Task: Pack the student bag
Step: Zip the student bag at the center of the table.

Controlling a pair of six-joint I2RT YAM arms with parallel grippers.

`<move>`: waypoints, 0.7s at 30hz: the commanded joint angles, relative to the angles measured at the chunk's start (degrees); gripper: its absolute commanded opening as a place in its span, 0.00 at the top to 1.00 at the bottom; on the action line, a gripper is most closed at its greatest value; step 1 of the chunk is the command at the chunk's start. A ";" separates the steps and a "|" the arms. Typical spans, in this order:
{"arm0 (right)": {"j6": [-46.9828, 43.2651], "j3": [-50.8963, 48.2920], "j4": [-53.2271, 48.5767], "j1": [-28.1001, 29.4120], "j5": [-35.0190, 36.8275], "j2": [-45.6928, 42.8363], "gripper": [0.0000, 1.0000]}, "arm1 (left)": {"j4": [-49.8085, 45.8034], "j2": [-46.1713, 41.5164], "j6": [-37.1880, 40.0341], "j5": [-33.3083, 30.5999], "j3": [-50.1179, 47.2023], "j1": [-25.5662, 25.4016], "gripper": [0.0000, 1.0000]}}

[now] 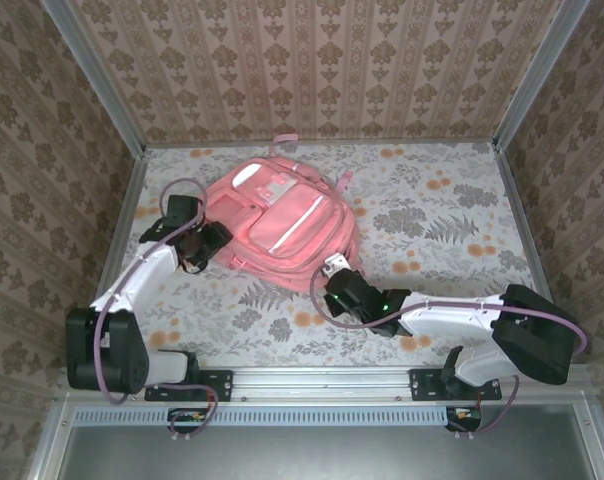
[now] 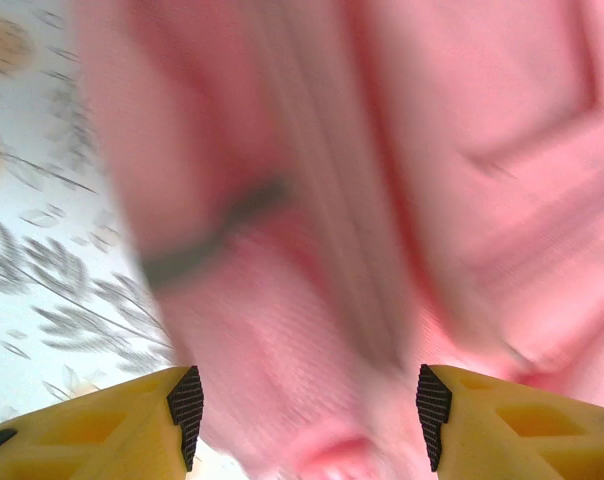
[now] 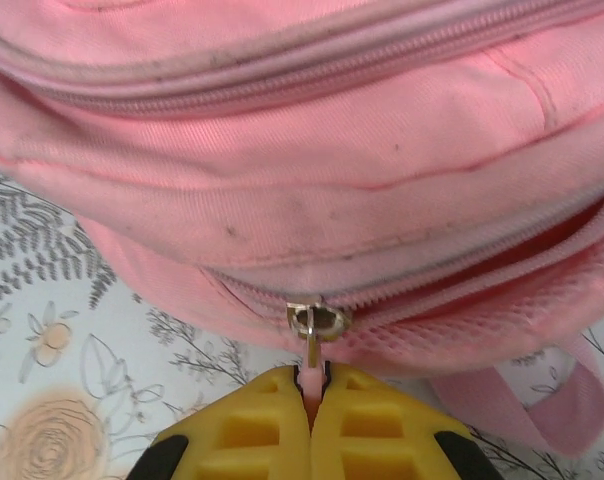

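Pink student bag (image 1: 282, 225) lies flat on the floral surface (image 1: 452, 200), far side, left of centre. Right tool (image 3: 312, 385) pinched tight on the zipper pull (image 3: 312, 345) at the bag's near edge; the zip beside it gapes slightly. Left tool (image 2: 307, 415) spread wide at the bag's left side, blurred pink fabric between its fingers.

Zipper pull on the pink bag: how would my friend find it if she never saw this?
Find the big pink student bag lying on the flowery table. Follow its near edge to where the right gripper pinches a pink tab. The zipper pull is the small shiny metal piece just above those yellow fingers, the only silver bit among all the pink.
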 commanded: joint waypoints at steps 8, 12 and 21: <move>1.95 5.15 -1.23 0.73 -6.49 3.33 1.00 | -1.16 -12.62 -28.57 -4.07 -7.36 -27.86 0.37; 1.69 4.58 -0.89 0.70 -6.63 2.94 1.00 | 4.53 -10.90 -37.66 -7.79 -8.61 -35.91 0.37; 1.91 3.35 -0.31 0.73 -7.15 1.05 1.00 | 8.11 2.61 -37.38 -13.56 -2.27 -39.45 0.33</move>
